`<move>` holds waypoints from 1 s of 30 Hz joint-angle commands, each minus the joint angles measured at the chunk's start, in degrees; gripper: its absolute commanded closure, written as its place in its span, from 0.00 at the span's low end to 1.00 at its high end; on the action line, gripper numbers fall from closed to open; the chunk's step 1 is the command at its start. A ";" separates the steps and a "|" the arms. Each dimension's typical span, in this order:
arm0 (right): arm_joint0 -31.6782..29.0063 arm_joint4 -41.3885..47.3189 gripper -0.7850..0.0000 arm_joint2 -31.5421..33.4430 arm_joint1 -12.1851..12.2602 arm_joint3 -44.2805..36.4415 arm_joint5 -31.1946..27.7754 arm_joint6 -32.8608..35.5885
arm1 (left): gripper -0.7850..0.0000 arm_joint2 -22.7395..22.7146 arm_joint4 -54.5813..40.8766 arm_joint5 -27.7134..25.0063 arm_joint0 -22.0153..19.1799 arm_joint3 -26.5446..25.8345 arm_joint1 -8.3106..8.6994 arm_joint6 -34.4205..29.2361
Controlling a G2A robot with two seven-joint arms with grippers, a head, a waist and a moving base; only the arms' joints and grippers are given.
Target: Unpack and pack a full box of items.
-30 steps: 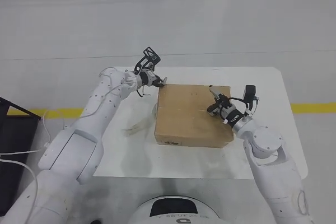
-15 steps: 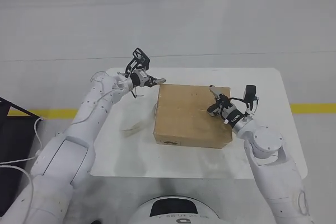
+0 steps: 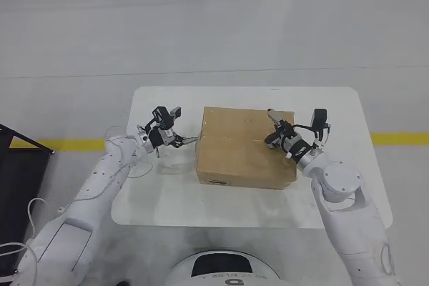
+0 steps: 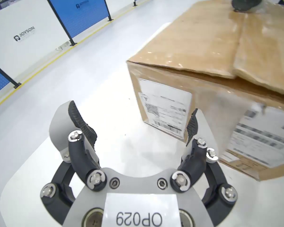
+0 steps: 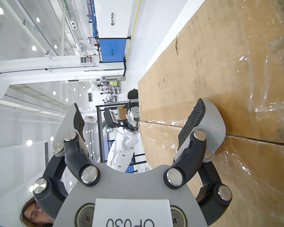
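I see box (image 3: 247, 146) shut on white table (image 3: 236, 207), two labels (image 4: 165, 109) on its side. Left gripper (image 4: 132, 109) apart beside it; right gripper (image 5: 138, 103) apart, resting on its top. Blue barriers (image 4: 90, 8) behind.

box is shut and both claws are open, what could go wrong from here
1. A loose strip of clear tape hangs down the side of the box facing the open left claw; it may stick to the claw instead of peeling away.
2. The open right claw seems to rest one finger on the top by the seam; pressing there could pin or dent the flaps.
3. A sideways pull on the tape might slide the box across the table.
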 commanded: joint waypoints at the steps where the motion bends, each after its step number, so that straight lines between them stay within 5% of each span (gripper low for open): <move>1: 0.00 -0.01 0.00 0.00 0.00 0.00 0.00 0.00 | 0.00 -0.53 1.48 -0.80 1.86 -2.97 0.84 0.30; 9: 0.00 -0.01 0.00 0.00 0.00 0.00 0.00 0.00 | 0.00 -1.22 3.72 -4.38 4.84 -8.51 2.70 2.77; 21: 0.00 -0.01 0.00 0.00 0.00 0.00 0.00 0.00 | 0.00 -5.11 0.53 -1.32 4.71 -5.09 4.33 2.32; 30: 0.00 -0.01 0.00 0.00 0.00 0.00 0.00 0.00 | 0.00 -6.07 -3.98 -0.10 4.95 -4.47 3.99 -1.26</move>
